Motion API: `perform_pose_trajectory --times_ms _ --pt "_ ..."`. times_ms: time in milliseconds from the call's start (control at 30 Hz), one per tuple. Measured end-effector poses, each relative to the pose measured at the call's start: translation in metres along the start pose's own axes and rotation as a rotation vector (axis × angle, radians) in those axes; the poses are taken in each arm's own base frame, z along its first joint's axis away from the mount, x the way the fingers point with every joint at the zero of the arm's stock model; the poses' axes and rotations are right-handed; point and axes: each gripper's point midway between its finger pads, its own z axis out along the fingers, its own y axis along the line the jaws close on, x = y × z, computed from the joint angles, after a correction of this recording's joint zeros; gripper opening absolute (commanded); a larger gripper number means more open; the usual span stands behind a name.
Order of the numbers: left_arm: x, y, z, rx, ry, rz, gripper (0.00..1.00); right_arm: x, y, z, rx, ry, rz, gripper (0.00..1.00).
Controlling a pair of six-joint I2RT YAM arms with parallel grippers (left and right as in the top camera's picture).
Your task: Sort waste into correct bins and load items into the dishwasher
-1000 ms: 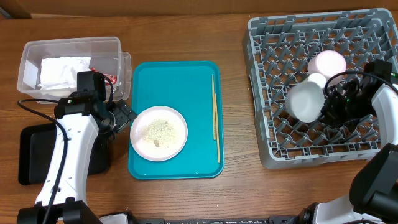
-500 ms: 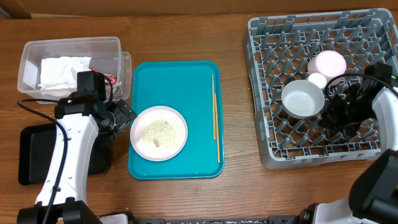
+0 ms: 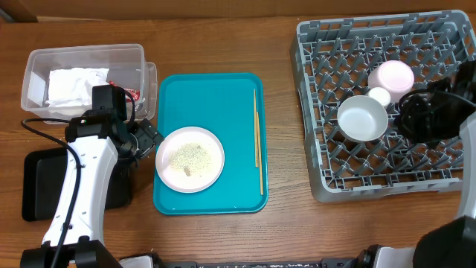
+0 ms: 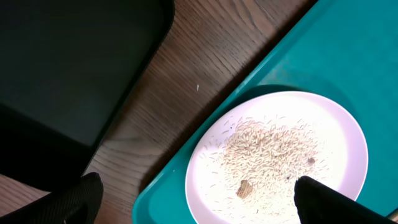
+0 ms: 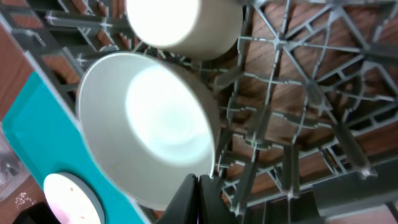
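Grey lattice of the dish rack (image 3: 320, 112) fills the upper right of the overhead view, its far right corner cut by the frame edge. A white bowl (image 3: 362, 118) sits mouth-up among the pegs at centre right. Up and right of it are a pale pink round piece (image 3: 392, 77) and a small white round piece (image 3: 379, 96); which of them is the cup is hard to make out. The right gripper (image 5: 198, 199) is only a dark mass in the overhead view. Its wrist camera shows the fingers pressed together with nothing between them, just beside the bowl's (image 5: 149, 124) rim; contact cannot be judged. A white vessel (image 5: 183, 22) is cropped by the top edge.

At lower left, the left gripper (image 4: 199, 205) is spread wide. Only two dark fingertips (image 4: 78, 199) show at the bottom corners, above the plate (image 4: 280, 162) of rice-like crumbs (image 4: 273, 152) on the teal tray (image 3: 208, 93). Chopsticks (image 3: 257, 141) lie along the tray's right side. The arm covers part of the black tray (image 3: 37, 186). In the clear tub (image 3: 85, 49) at upper left, the napkin (image 3: 74, 85) is plain, but the red wrapper (image 3: 132, 93) is mostly hidden.
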Motion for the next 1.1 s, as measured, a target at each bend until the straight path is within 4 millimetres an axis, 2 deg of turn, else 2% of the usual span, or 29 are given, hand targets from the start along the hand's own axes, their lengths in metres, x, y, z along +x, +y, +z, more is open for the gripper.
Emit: perform_pose_trajectory --times_ms 200,300,833,1100 --pt "0.0 0.0 0.0 0.0 0.001 0.0 1.0 0.001 -0.012 0.038 -0.006 0.041 0.005 0.04" --pt "0.0 0.0 0.0 0.0 0.0 0.0 1.0 0.004 -0.015 0.048 -0.013 0.063 0.008 0.04" --pt "0.0 0.0 0.0 0.0 0.0 0.0 1.0 0.002 -0.013 0.05 -0.027 0.062 0.0 0.04" --pt "0.0 0.0 0.0 0.0 0.0 0.0 1.0 -0.001 0.0 0.058 0.007 0.031 -0.026 0.04"
